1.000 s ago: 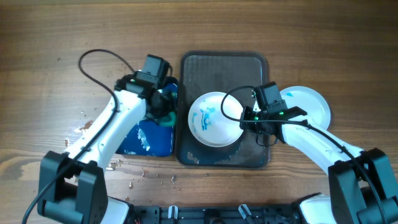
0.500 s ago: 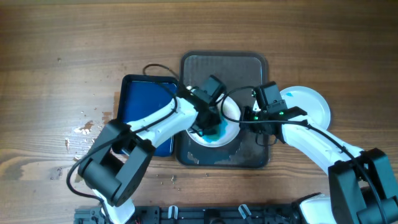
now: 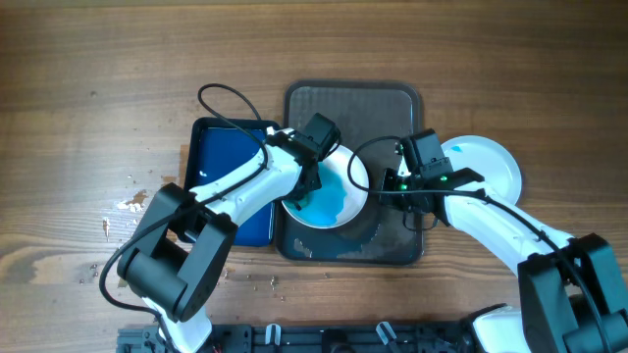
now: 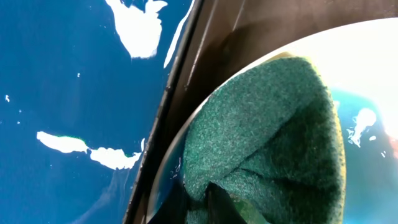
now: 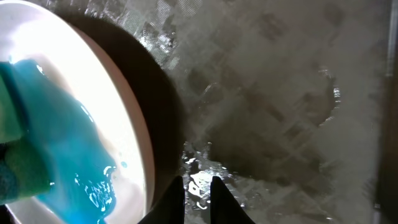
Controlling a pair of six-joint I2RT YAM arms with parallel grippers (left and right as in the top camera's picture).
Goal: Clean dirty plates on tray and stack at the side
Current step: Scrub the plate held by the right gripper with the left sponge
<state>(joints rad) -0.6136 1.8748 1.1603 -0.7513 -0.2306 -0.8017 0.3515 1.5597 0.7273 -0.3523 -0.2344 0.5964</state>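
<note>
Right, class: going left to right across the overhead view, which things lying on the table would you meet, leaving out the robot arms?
wet spots → blue tray → dirty plate → white plate

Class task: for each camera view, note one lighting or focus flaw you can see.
Overhead: evenly lit and sharp, no flaw of note. Left wrist: the plate is blown out to white; the sponge is crisp; white patches, likely glare, on the blue tray. Right wrist: plate also overexposed, dark shadow beside its rim, wet glints on the dark tray.
</note>
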